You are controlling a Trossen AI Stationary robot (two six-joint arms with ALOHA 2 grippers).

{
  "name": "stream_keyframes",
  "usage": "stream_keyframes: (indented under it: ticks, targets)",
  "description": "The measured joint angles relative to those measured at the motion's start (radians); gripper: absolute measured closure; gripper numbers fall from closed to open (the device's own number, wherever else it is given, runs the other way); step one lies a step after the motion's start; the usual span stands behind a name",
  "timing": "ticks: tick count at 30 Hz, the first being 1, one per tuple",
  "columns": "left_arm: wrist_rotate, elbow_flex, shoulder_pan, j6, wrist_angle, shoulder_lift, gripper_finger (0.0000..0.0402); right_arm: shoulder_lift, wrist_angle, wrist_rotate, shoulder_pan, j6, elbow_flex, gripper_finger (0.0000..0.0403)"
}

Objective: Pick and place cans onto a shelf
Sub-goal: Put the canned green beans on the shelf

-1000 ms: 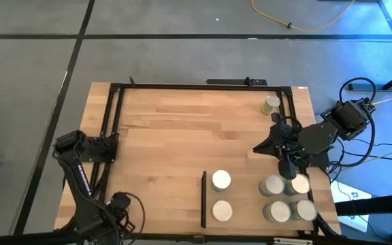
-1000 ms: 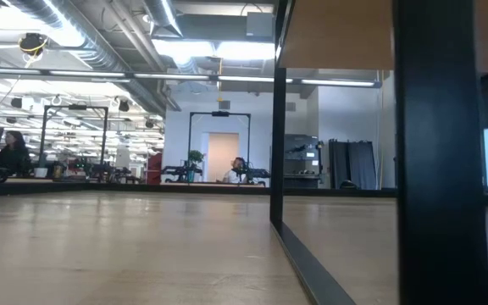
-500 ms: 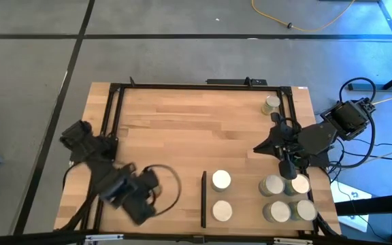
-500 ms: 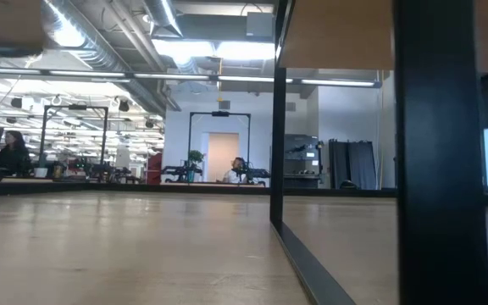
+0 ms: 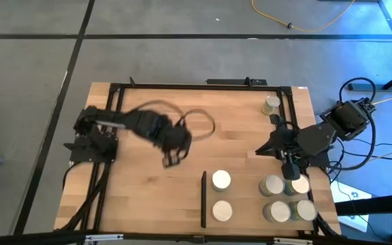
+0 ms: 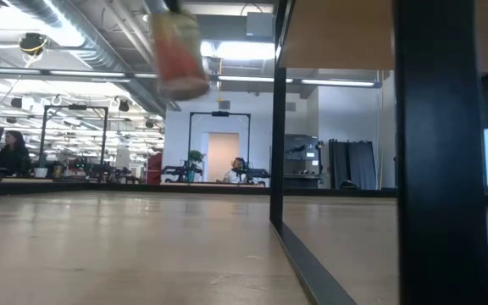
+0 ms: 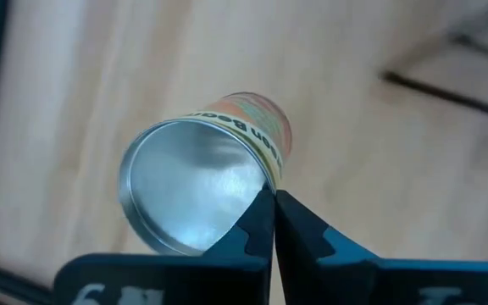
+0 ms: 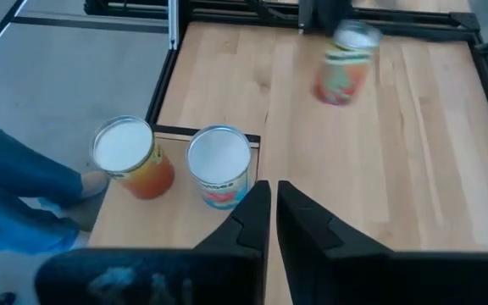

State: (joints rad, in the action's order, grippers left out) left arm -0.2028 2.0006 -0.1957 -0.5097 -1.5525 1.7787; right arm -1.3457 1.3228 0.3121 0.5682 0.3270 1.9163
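We see a plank-patterned wooden tabletop [image 5: 182, 129] inside a black frame [image 5: 111, 129], with a lighter shelf panel [image 5: 240, 204] at its near right corner, edged by a thin black bar [image 5: 203, 199]. On the shelf stand two cans [image 5: 221, 180] with pale tops, one behind the other just beside the bar, and four more [image 5: 272, 185] cluster near the right edge. A single can [image 5: 271, 103] stands on the tabletop at the far right corner.

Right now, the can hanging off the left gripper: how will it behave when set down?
Probably rigid: the can shows a metal wall and end. The left gripper, fingers shut, seems to pinch only its rim, so it may swing or slip. Round sides: likely rolls if landed tilted.
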Motion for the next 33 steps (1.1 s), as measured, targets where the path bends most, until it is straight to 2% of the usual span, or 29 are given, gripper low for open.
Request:
stream_keyframes:
  ticks: [6, 13, 17, 23, 33]
  targets:
    - [0.010, 0.003, 0.186, 0.282, 0.192, 0.031, 0.0401, 0.000, 0.007, 0.009, 0.000, -0.071, 0.000, 0.0376]
    - [0.073, 0.001, 0.315, 0.590, 0.353, 0.100, 0.0401, 0.000, 0.009, 0.157, 0.000, -0.091, 0.000, 0.0376]
    - [0.098, 0.000, 0.348, 0.711, 0.378, 0.172, 0.0401, 0.000, 0.010, 0.231, -0.003, -0.064, 0.000, 0.0376]
    - [0.118, 0.000, 0.360, 0.889, 0.393, 0.266, 0.0401, 0.001, 0.013, 0.276, -0.032, -0.001, 0.000, 0.0376]
    - [0.146, 0.000, 0.352, 0.992, 0.400, 0.376, 0.0401, 0.001, 0.015, 0.273, -0.082, 0.009, 0.000, 0.0376]
